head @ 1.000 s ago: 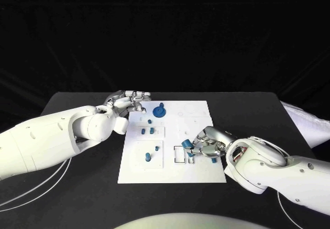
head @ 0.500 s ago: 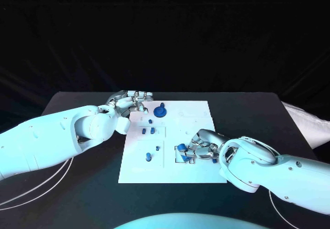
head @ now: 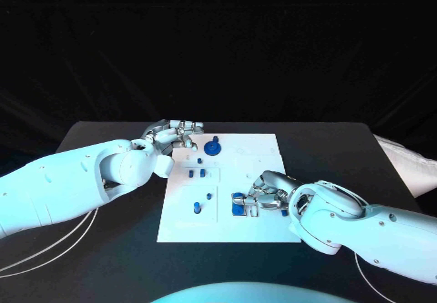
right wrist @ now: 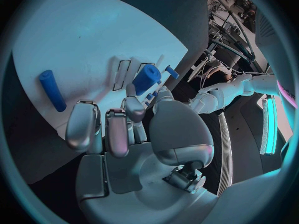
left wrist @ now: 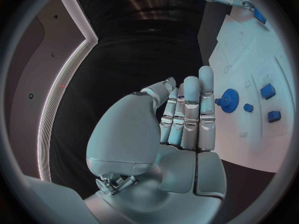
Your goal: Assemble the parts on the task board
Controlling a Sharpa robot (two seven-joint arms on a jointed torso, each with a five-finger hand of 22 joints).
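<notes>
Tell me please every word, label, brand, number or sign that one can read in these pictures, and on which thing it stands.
None can be read: no view shows words, numbers or brand marks.
task board: only thin printed outlines, no text.
blue parts, such as the gear: plain.
left hand and right hand: no legible marking.

Robotics lab: black-draped table (head: 109, 252).
</notes>
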